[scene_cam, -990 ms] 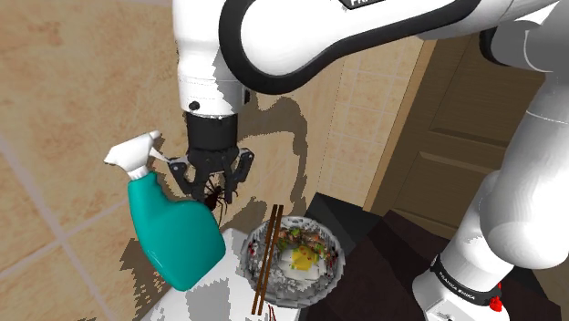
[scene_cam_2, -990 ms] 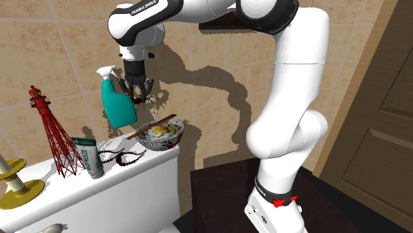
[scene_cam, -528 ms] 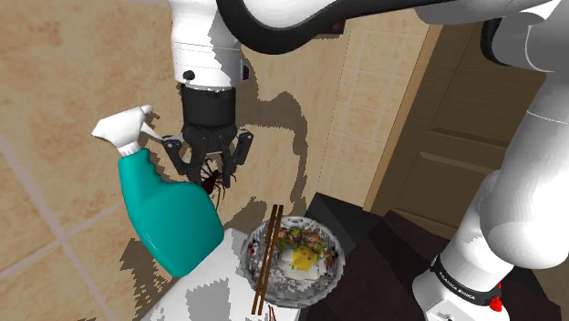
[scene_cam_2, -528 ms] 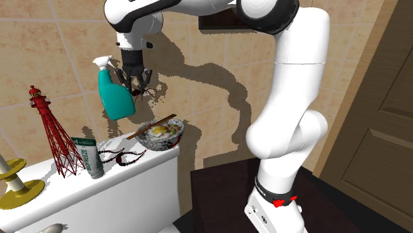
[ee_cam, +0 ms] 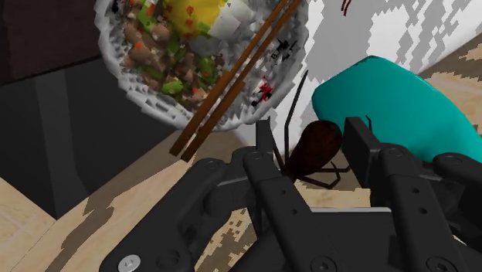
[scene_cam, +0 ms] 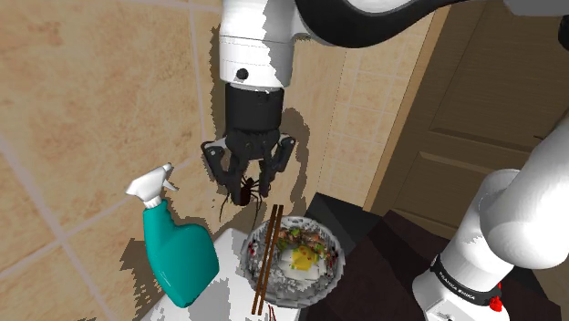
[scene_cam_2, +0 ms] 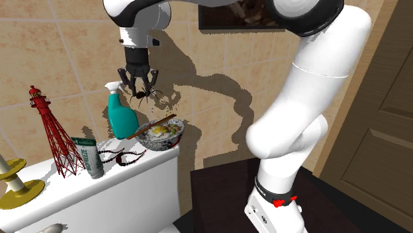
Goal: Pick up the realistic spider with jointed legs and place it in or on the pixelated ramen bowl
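Note:
A dark brown spider (scene_cam: 246, 191) with thin legs hangs in the air, and my black gripper (scene_cam: 248, 185) is shut on it. It is above and a little to the shoulder view's left of the pixelated ramen bowl (scene_cam: 336, 265). Brown chopsticks (scene_cam: 264, 260) lie across the bowl. In the second exterior view, the gripper (scene_cam_2: 139, 90) holds the spider (scene_cam_2: 141, 96) above the bowl (scene_cam_2: 169, 142). In the wrist view, the fingers (ee_cam: 266, 151) clasp the spider's round body (ee_cam: 315, 145), with the bowl (ee_cam: 153, 96) just beyond.
A teal spray bottle (scene_cam: 181, 260) stands on the white ledge (scene_cam_2: 132, 182) close beside the bowl and under the gripper. A red lattice tower (scene_cam_2: 53, 132), a green-and-white tube (scene_cam_2: 87, 157) and a yellow holder (scene_cam_2: 16, 186) stand further along. A tiled wall is behind, a wooden door (scene_cam_2: 380, 99) to the right.
The gripper with the spider has moved toward the shoulder view's right, closer over the bowl. The teal spray bottle, which had risen beside the gripper, now sits lower on the ledge.

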You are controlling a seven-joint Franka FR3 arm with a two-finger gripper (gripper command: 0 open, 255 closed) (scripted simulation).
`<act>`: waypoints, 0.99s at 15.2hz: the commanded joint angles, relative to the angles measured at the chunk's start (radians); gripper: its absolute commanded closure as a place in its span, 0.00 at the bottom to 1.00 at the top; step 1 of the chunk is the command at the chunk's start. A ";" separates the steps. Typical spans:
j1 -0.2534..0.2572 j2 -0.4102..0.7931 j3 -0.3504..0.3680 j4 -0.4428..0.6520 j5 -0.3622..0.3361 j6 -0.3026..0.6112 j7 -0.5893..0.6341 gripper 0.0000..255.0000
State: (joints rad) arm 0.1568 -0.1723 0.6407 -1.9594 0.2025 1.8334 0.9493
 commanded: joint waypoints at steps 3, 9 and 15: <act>0.036 -0.184 -0.032 -0.147 0.102 -0.018 -0.038 1.00; 0.084 -0.314 -0.050 -0.276 0.167 -0.011 -0.052 1.00; 0.088 -0.303 -0.030 -0.346 0.179 0.070 -0.061 1.00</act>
State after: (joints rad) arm 0.2440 -0.4793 0.6054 -2.2940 0.3796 1.8871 0.8886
